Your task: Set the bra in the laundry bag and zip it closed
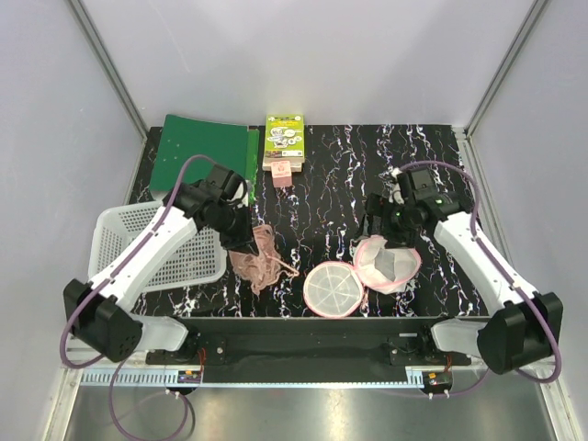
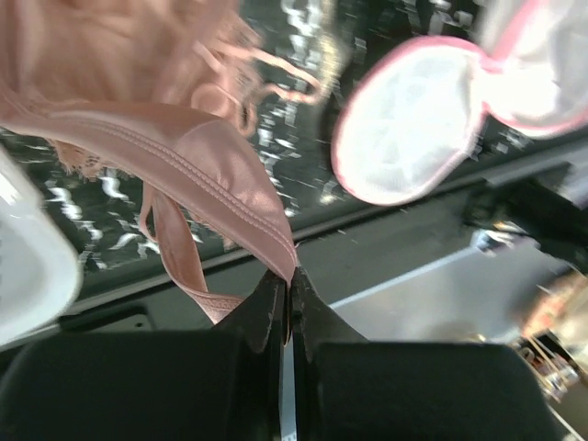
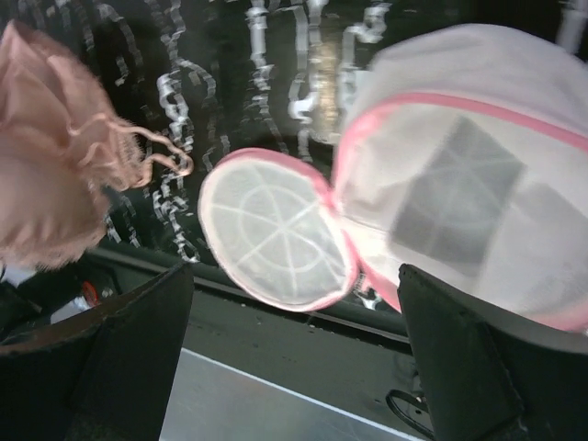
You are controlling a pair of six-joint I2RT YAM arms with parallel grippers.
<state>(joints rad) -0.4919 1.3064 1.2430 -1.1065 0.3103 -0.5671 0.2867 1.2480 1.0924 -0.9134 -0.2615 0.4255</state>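
Note:
The salmon-pink bra (image 1: 260, 261) hangs crumpled over the dark marbled table, left of centre, with straps trailing. My left gripper (image 1: 241, 239) is shut on its upper edge; in the left wrist view the jaws (image 2: 289, 280) pinch the bra's (image 2: 184, 138) hem. The laundry bag (image 1: 363, 276) lies open like a clamshell: a flat round half (image 1: 333, 289) near the front edge and a domed half (image 1: 389, 262) to its right. My right gripper (image 1: 384, 230) hovers open just behind the domed half. In the right wrist view the bag (image 3: 276, 230) and the bra (image 3: 55, 156) both show, and the gripper (image 3: 294, 349) holds nothing.
A white lattice basket (image 1: 156, 248) sits at the left under my left arm. A green folder (image 1: 204, 152), a green printed box (image 1: 284, 140) and a small pink item (image 1: 283, 175) lie at the back. The table's front rail (image 1: 303, 323) runs just below the bag.

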